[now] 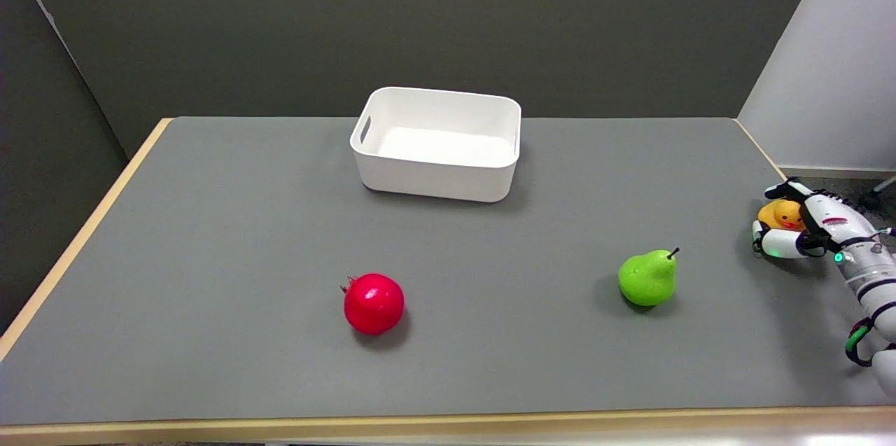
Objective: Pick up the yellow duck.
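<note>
At the counter's point(210, 222) right edge, about three o'clock from its centre, the right hand point(794, 225) curled around the yellow duck point(780, 213), fingers in front and behind. The duck sat inside that grasp.

Place: I am working in what looks like a lab or test room, not a home.
Walls: a plain dark grey panel point(420, 19) stands behind my table, with a bare white wall point(833, 75) at the right; nothing hangs on either.
Table: my table point(210, 236) has a flat grey top with a pale wood edge, like a trial bench.
Props: a white bin point(438, 145), a red toy fruit point(374, 303) and a green toy pear point(648, 278) sit well apart on it, laid out like test pieces.
Floor: at the far right I see grey carpet and what may be a chair's wheeled foot point(878, 194).
</note>
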